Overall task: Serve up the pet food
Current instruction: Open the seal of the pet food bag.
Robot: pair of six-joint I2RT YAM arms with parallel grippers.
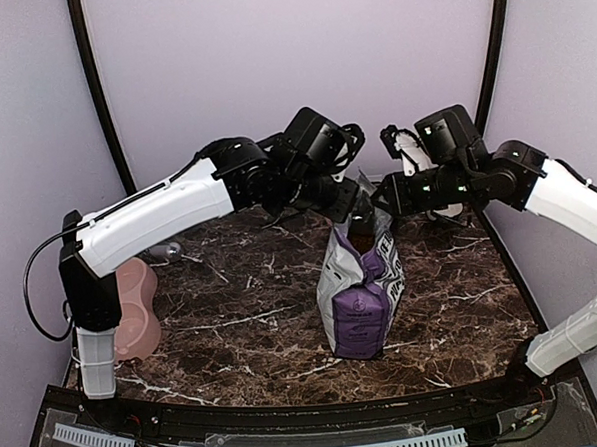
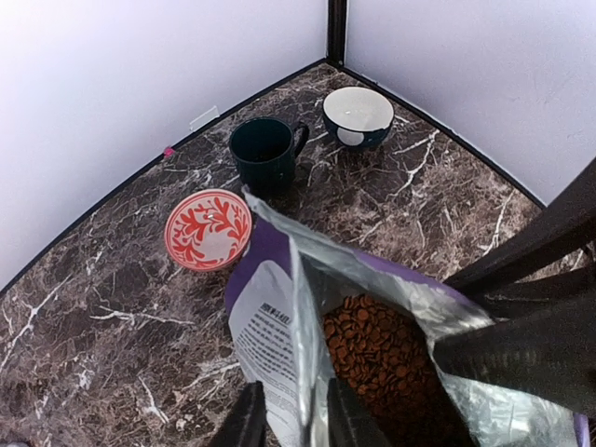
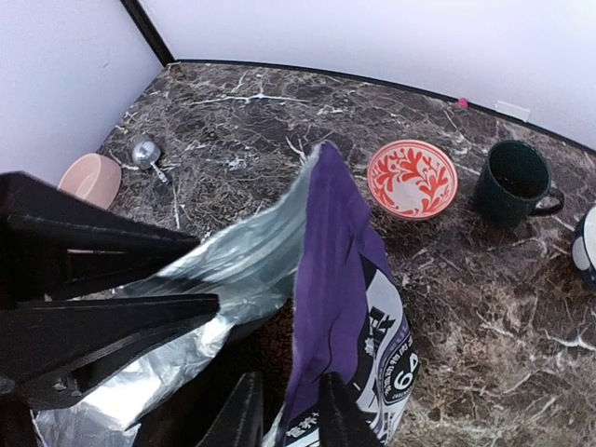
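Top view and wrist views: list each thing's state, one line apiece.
bag: upright, mouth pulled open
pet food: inside the bag, none served
left gripper: slightly open around the bag's edge
right gripper: slightly open around the bag's edge
red patterned bowl: upright, empty
dark mug: upright
white-lined bowl: upright, looks empty
pink double bowl: upright, visible compartment empty
metal scoop: lying flat, untouched

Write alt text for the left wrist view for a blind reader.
The left gripper is slightly open around the rim of an open purple-and-white bag, showing reddish-brown pet food inside. Behind it on the marble table stand a red patterned bowl, a dark mug and a white-lined bowl.
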